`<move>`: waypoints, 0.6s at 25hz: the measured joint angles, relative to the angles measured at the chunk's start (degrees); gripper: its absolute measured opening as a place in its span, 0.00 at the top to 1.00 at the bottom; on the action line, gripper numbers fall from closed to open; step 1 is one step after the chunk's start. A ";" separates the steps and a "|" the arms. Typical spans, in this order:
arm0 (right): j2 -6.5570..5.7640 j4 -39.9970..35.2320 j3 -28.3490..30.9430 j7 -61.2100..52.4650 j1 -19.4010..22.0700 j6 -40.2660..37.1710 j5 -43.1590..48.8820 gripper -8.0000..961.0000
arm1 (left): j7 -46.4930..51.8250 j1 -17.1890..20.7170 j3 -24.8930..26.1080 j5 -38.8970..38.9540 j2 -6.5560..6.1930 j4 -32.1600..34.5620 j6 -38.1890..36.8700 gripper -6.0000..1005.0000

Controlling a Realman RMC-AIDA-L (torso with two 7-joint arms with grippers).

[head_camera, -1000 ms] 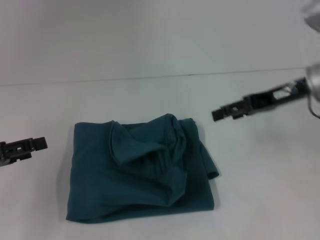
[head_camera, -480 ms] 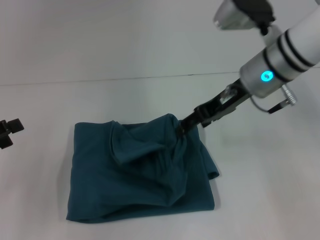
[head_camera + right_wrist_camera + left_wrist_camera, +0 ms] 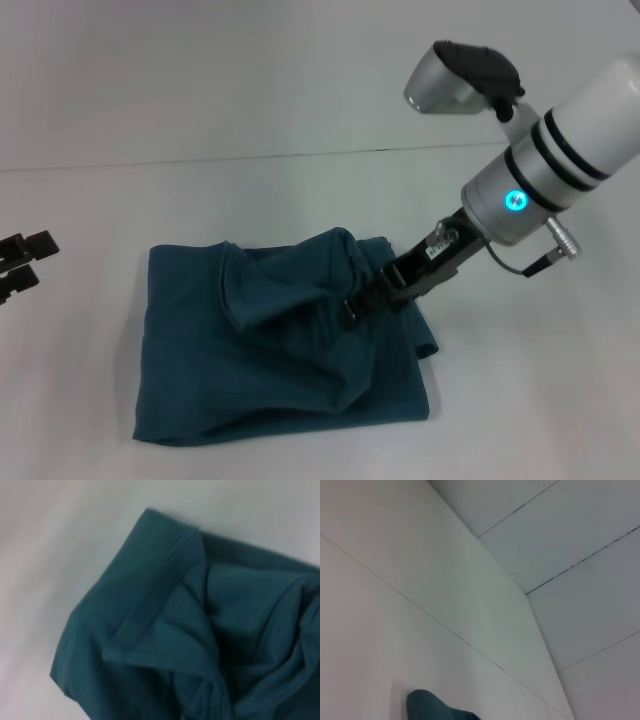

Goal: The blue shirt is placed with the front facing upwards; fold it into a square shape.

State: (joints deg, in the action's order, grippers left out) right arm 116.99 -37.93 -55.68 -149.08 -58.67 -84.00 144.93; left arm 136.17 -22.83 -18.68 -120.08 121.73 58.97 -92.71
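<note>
Head view: right gripper [image 3: 352, 308] is coming down over the rumpled blue shirt [image 3: 270, 350]; finger state unclear. Left gripper [image 3: 25, 262] is sitting apart, fingers spread. Right wrist view is showing a hemmed fold.

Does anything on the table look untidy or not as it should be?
Yes. The blue shirt is roughly square in outline, but its top layer is bunched into a crumpled ridge through the middle and a flap sticks out at its right edge. The right gripper is coming down over that ridge; the left gripper is off to the side.
</note>
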 joint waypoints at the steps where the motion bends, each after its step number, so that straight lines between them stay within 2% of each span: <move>1: 0.06 0.38 -0.08 -0.14 0.07 0.06 -0.05 0.12 | -0.14 -0.13 -0.14 0.13 0.02 -0.33 0.21 0.24; 6: 0.46 3.81 0.09 -1.80 0.15 4.85 -1.03 0.12 | -1.27 -1.08 -0.32 0.36 0.05 -2.42 0.81 0.24; 11: 2.23 5.86 -0.58 -2.76 -0.26 10.48 -0.89 0.13 | -1.75 -1.18 -0.27 0.44 0.14 -3.27 0.97 0.24; 15: 2.69 9.27 -1.97 -3.30 -1.47 14.21 -0.71 0.13 | -1.84 -1.17 -0.10 0.46 0.22 -3.51 0.97 0.24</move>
State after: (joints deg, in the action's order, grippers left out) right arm 119.69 -28.66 -57.66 -152.38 -60.14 -69.79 144.21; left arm 134.34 -24.00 -18.78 -119.61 121.95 55.47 -91.74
